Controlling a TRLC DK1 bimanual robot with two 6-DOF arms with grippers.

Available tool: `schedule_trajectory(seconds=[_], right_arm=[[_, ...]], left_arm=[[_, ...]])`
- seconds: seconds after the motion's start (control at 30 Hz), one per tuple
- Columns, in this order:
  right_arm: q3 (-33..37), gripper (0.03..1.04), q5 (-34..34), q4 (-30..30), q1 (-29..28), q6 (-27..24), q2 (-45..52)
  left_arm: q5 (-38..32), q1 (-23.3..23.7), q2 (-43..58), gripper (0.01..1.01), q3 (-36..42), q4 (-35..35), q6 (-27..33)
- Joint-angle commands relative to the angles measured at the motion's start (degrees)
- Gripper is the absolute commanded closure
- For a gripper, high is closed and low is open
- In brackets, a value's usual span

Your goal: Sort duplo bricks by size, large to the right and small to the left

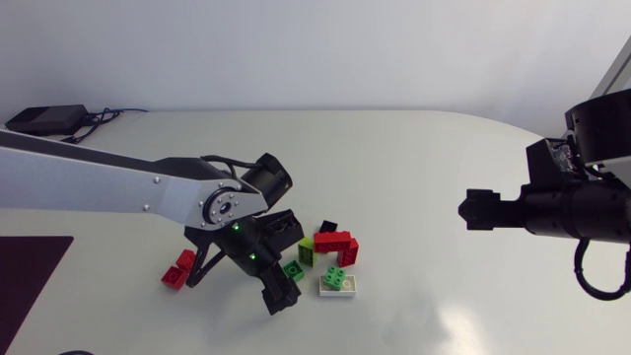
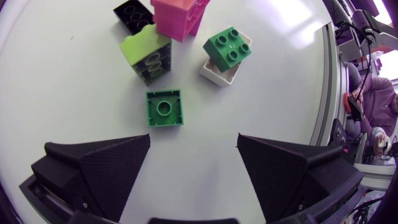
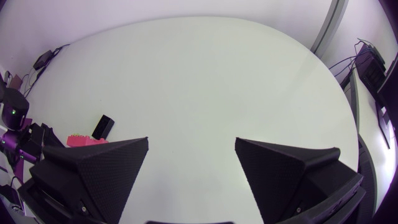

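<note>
Left gripper (image 2: 193,140): fingers spread wide, nothing held, poised low over the table (image 2: 68,93). Just ahead of the fingertips, roughly centred on the gap, lies a small green brick (image 2: 165,107), flat on the surface and apart from its neighbours.

Judgement: this brick is the pick in hand. A sound grasp calls for advancing until the fingers flank its two flat sides, then descending square, keeping clear of the lime brick (image 2: 146,56) close behind it.

Further on stand a green brick (image 2: 228,46) tilted on a white brick (image 2: 217,71), a pink-red brick (image 2: 177,15) and a black brick (image 2: 132,14).

View comparison: the left wrist view shows the small brick's hollow underside; the head view alone shows two red bricks (image 1: 179,271) lying to the left, beside the left arm. It shows the right gripper (image 1: 473,209) well apart at the right, but not its opening. The right wrist view settles that: fingers wide, empty.
</note>
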Motion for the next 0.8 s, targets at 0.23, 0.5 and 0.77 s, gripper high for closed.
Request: schedule_trajectory(seconds=[0.23,0.5,0.77], right_arm=[[-1.1,0.06,0.7,-0.1,0.5,0.1,0.8],[-1.1,0.06,0.7,-0.1,0.5,0.1,0.9],[-1.0,0.06,0.7,-0.2,0.5,0.1,1.0]], left_arm=[[-1.4,0.4,5.6,0.056,4.4,1.9,1.4],[-2.4,0.6,8.4,0.151,6.2,2.3,1.3],[-4.4,1.9,7.3,0.807,4.8,4.9,0.3]])
